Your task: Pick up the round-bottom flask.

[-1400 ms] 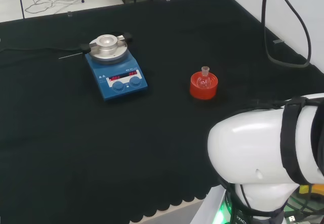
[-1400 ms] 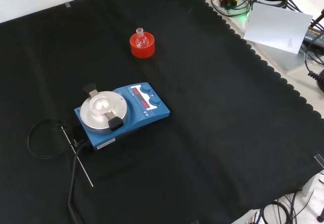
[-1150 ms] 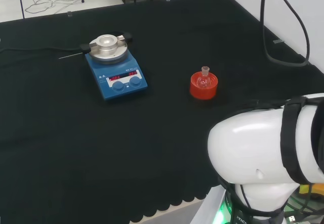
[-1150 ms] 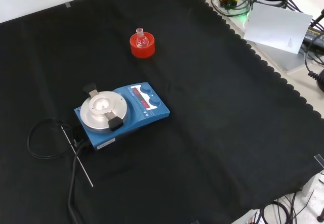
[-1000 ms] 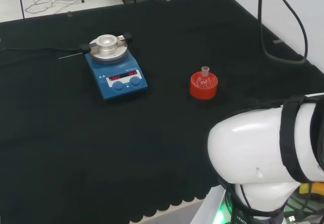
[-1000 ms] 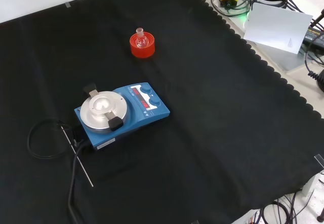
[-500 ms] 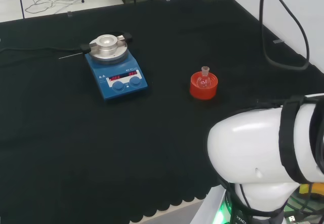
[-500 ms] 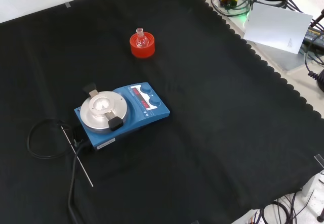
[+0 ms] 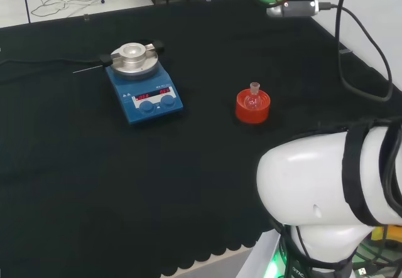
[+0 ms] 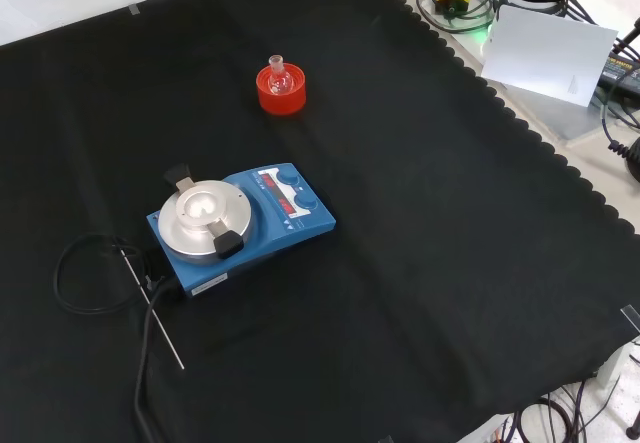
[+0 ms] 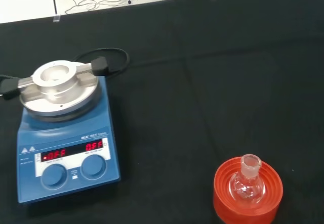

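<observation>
A small clear round-bottom flask (image 9: 254, 98) stands upright in a red ribbed ring stand (image 9: 252, 112) on the black cloth, right of the middle in the head view. The front view has the flask (image 10: 279, 76) and its stand (image 10: 282, 99) far up the cloth, with nothing touching them. In the wrist view the flask (image 11: 246, 183) sits in the stand (image 11: 223, 204), some way off from the camera. A dark end part of the arm with a green cable (image 9: 290, 0) hangs high at the head view's top, well above the table.
A blue stirrer plate (image 9: 145, 96) with a round metal top stands left of the flask in the head view, nearer in the front view (image 10: 242, 225). A thin rod (image 10: 152, 311) and a black cable (image 10: 70, 268) lie beside it. The arm's white link (image 9: 326, 184) fills the head view's lower right.
The arm's end part at the head view's top has come lower and to the right. Flask, stand and stirrer plate have stayed put.
</observation>
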Robot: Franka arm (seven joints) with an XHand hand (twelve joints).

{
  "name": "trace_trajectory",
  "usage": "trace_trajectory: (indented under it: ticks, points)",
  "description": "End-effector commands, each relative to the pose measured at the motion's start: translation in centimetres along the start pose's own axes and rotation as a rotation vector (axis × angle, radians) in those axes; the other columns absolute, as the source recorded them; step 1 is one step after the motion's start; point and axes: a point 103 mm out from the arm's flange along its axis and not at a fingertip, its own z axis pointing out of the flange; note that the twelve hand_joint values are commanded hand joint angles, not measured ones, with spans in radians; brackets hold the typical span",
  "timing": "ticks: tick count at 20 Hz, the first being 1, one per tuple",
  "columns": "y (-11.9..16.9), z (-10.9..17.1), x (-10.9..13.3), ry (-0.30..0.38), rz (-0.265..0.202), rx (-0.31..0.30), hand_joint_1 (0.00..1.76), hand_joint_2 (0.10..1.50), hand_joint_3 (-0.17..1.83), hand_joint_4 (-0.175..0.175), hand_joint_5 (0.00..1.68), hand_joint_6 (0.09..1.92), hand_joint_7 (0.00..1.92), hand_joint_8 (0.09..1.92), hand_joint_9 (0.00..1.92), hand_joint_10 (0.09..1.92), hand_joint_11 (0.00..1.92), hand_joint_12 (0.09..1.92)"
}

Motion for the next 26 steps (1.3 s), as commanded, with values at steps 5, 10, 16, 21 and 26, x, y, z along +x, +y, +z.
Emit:
trace_trajectory:
  ticks: [5,10,16,21,26]
  points:
    - [4.6,6.4,-5.3,0.052,0.016,0.029,0.45,1.12,0.24,-0.018,0.34,0.31,0.1,0.59,0.23,0.69,0.01,1.41]
    - [6.8,10.4,-7.0,0.078,0.026,0.077,0.61,0.97,0.35,-0.018,0.4,0.18,0.12,0.6,0.26,0.69,0.03,1.41]
    - [8.7,14.5,-7.8,0.115,0.043,0.121,0.74,0.83,0.46,-0.019,0.42,0.11,0.14,0.62,0.28,0.7,0.03,1.42]
    - [9.4,17.3,-8.0,0.138,0.057,0.154,0.81,0.75,0.55,-0.02,0.43,0.09,0.14,0.63,0.3,0.71,0.04,1.42]
    - [10.2,19.9,-7.4,0.118,0.061,0.182,0.84,0.72,0.58,-0.023,0.48,0.09,0.15,0.64,0.3,0.71,0.04,1.42]
